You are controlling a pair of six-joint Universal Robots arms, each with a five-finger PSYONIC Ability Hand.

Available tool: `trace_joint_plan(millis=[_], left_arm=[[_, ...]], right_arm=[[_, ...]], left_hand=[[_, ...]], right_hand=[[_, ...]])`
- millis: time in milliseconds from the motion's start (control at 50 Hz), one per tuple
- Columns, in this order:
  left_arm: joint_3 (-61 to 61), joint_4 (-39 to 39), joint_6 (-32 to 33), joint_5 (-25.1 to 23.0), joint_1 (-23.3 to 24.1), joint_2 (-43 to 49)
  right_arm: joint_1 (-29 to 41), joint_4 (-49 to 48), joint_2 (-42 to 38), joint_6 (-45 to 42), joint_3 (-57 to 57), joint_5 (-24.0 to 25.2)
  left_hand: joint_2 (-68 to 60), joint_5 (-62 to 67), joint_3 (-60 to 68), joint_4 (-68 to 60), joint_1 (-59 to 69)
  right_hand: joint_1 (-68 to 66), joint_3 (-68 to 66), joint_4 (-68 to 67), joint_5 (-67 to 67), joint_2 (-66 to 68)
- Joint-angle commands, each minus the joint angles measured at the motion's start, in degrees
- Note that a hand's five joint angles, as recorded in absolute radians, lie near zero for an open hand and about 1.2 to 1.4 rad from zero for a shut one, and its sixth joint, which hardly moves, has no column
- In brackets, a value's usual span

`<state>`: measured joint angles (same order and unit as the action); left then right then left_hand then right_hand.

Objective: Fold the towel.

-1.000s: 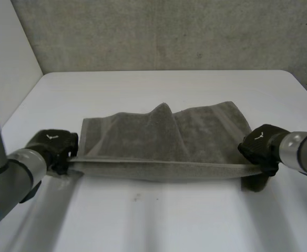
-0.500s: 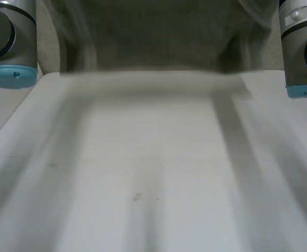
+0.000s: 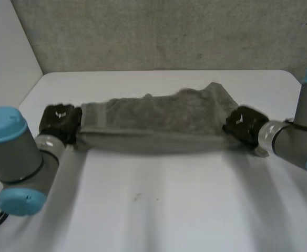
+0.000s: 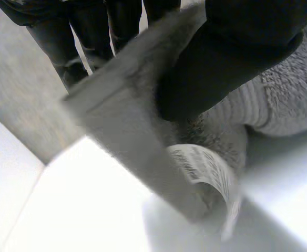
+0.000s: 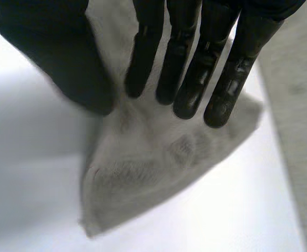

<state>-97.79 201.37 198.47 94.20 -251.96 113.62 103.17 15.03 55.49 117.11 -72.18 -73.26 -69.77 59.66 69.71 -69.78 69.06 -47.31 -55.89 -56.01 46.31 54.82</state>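
Note:
The grey towel (image 3: pixel 153 118) lies unfolded across the middle of the white table (image 3: pixel 159 210), its near edge held up between my hands. My left hand (image 3: pixel 59 122) is at that edge's left end. In the left wrist view its thumb (image 4: pixel 222 63) pinches the towel's corner (image 4: pixel 127 121) against the fingers, and a white label (image 4: pixel 206 168) hangs from that corner. At the edge's right end is my right hand (image 3: pixel 243 125). There its fingers (image 5: pixel 190 79) reach out straight over the towel's corner (image 5: pixel 153 157), which is held between them and the thumb.
A grey wall (image 3: pixel 169 31) stands behind the table's far edge, and a white side panel (image 3: pixel 6 63) rises at the left. Bare tabletop stretches in front of the towel toward me.
Both hands lifted the towel up by its near edge and brought it back down to the table, still holding that edge. The right hand's grip on its corner still holds.

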Motion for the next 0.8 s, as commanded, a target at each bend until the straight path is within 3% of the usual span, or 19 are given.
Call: trace_joint_plan(millis=[20, 220, 320, 440, 480, 540, 800], left_arm=[[-1.96, 0.26, 0.6, 0.1, -1.08, 0.02], [-3.1, -0.36, 0.6, 0.19, -1.69, -3.23], [-3.98, -0.27, 0.6, 0.02, -2.83, -5.86], [-3.72, -0.27, 0.6, -0.07, -4.42, -6.22], [-3.81, -0.27, 0.6, -0.6, -5.73, -5.96], [-3.98, -0.36, 0.6, -1.21, -6.0, -5.61], [-4.16, -0.27, 0.6, -1.39, -5.47, -4.64]], right_arm=[[-0.25, -6.24, -0.56, 9.54, -5.08, 0.75], [-7.36, -14.67, 9.63, 35.44, -16.75, 1.63], [-11.75, -14.77, 11.3, 40.56, -19.92, 3.46], [-14.58, -14.24, 11.75, 38.02, -20.98, 9.63], [-16.15, -14.06, 11.14, 33.65, -21.33, 13.65], [-16.25, -14.06, 9.82, 29.69, -21.69, 15.51], [-15.55, -14.68, 1.91, 24.49, -18.97, 16.13]], left_hand=[[-10.23, 10.34, 10.29, -10.22, 10.94], [-10.23, 10.34, 10.29, -10.22, 10.94], [-10.23, 10.34, 10.29, -10.22, 10.94], [-10.23, 10.34, 10.29, -10.22, 10.94], [-10.23, 10.34, 10.29, -10.22, 10.94], [-10.23, 10.34, 10.29, -10.22, 10.94], [-10.23, 10.34, 10.29, -10.22, 10.94]], right_hand=[[25.62, 34.2, 34.32, -34.62, -33.13], [24.62, 33.19, 33.31, -33.62, -32.13], [22.77, 31.34, 31.47, -31.77, -30.28], [16.71, 25.28, 25.4, -25.71, -24.22], [13.19, 21.76, 21.89, -22.19, -20.7], [8.81, 17.39, 17.51, -17.82, -16.33], [5.27, 13.84, 13.97, -14.27, -12.78]])
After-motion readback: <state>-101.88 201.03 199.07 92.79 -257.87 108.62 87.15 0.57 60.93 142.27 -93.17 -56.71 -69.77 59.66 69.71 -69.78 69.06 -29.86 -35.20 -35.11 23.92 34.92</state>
